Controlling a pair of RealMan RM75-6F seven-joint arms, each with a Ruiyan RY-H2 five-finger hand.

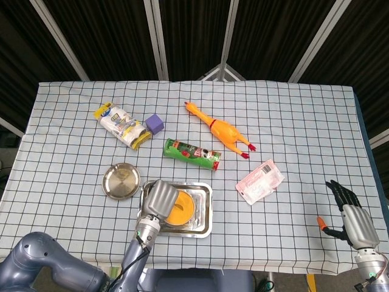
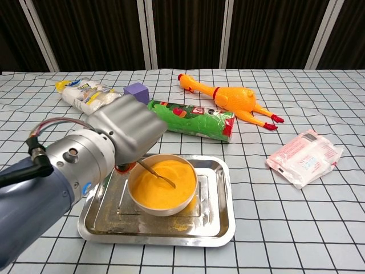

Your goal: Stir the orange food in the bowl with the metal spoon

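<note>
Left hand (image 2: 125, 134) grips metal spoon (image 2: 157, 174), hand at bowl's (image 2: 162, 185) left rim, spoon slanting right with tip in orange food (image 2: 168, 188). Bowl sits in steel tray (image 2: 219, 220) on worktop. Right hand (image 1: 352, 219) far right, fingers spread, holding nothing.

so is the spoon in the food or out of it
In. The metal spoon slants down from the left hand, its tip sunk into the orange food in the bowl.

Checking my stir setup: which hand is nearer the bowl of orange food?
Left. The left hand is at the bowl holding the metal spoon; the right hand is far off by the table edge.
</note>
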